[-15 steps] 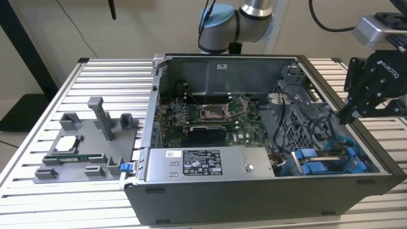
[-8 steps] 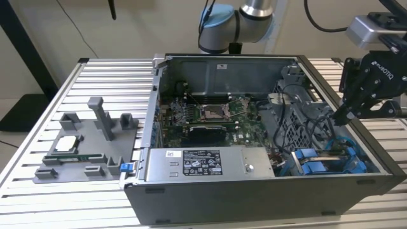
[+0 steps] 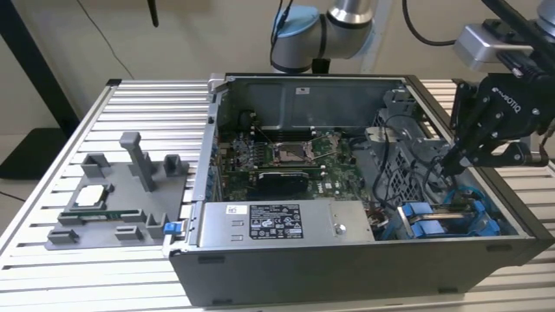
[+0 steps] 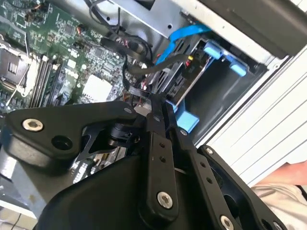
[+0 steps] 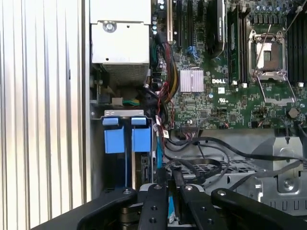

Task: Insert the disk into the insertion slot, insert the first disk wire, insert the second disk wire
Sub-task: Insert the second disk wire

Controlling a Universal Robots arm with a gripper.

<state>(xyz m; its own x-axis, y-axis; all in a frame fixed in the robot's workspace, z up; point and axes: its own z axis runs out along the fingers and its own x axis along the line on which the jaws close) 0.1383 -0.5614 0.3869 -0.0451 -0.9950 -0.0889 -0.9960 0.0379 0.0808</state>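
Print all over this open grey metal computer case (image 3: 347, 273), and hardly any of it legible from where I stand!
White lettering (image 3: 507, 102), a maker's mark, runs up the black robot gripper (image 3: 445, 168). Over on the grey metal power-supply box (image 3: 347, 224) there's a black-and-white sticker (image 3: 273, 221) packed with rows too fine to make out. A small white label (image 3: 302, 90) sits on the case's inner wall, unreadable. In the first wrist view, a white logo (image 5: 219, 81) and tiny white codes dot the green circuit board (image 5: 211, 108).
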